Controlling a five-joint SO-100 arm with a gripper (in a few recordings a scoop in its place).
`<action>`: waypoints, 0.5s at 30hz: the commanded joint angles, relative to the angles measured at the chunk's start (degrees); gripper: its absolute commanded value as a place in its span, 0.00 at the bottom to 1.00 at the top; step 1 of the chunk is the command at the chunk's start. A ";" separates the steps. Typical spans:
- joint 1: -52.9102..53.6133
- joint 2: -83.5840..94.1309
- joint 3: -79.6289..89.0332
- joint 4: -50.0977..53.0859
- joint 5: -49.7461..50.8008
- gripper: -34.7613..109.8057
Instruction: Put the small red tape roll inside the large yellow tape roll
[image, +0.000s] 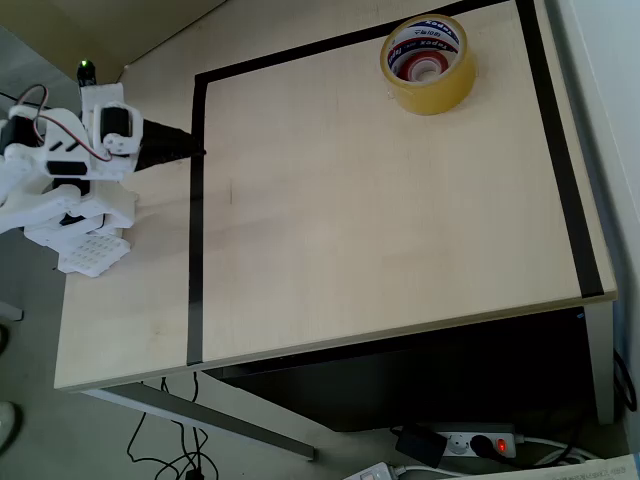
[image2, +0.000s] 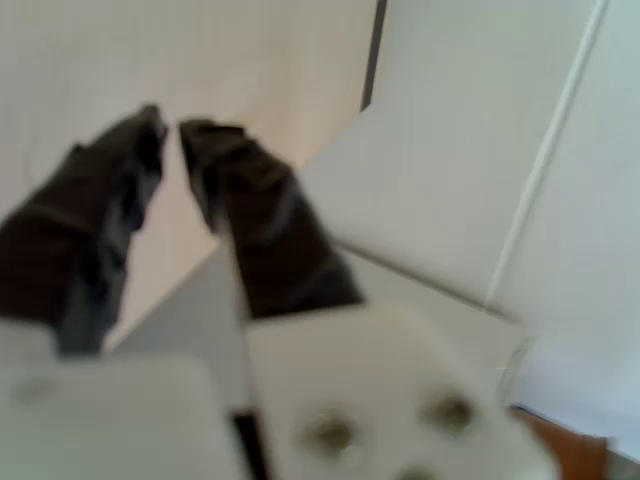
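Note:
The large yellow tape roll (image: 432, 95) lies flat at the far right of the table in the overhead view. The small red tape roll (image: 428, 68) sits inside its core, ringed by the printed white liner. My gripper (image: 198, 152) is far away at the table's left edge, folded back over the arm's base, with its black fingers pointing right across the black tape line. In the wrist view the gripper (image2: 170, 130) is blurred. Its two dark fingertips stand almost together, with only a thin slit and nothing between them.
A black tape border (image: 196, 220) frames the work area on the light wooden table (image: 350, 220). The table's front edge drops to the floor, where a power strip (image: 480, 443) and cables lie. The white arm base (image: 70, 200) stands at the left edge.

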 joint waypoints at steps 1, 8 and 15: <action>-0.18 1.76 3.16 0.00 1.49 0.24; -0.18 1.76 11.07 2.99 1.49 0.24; 0.70 1.76 13.62 11.95 1.49 0.24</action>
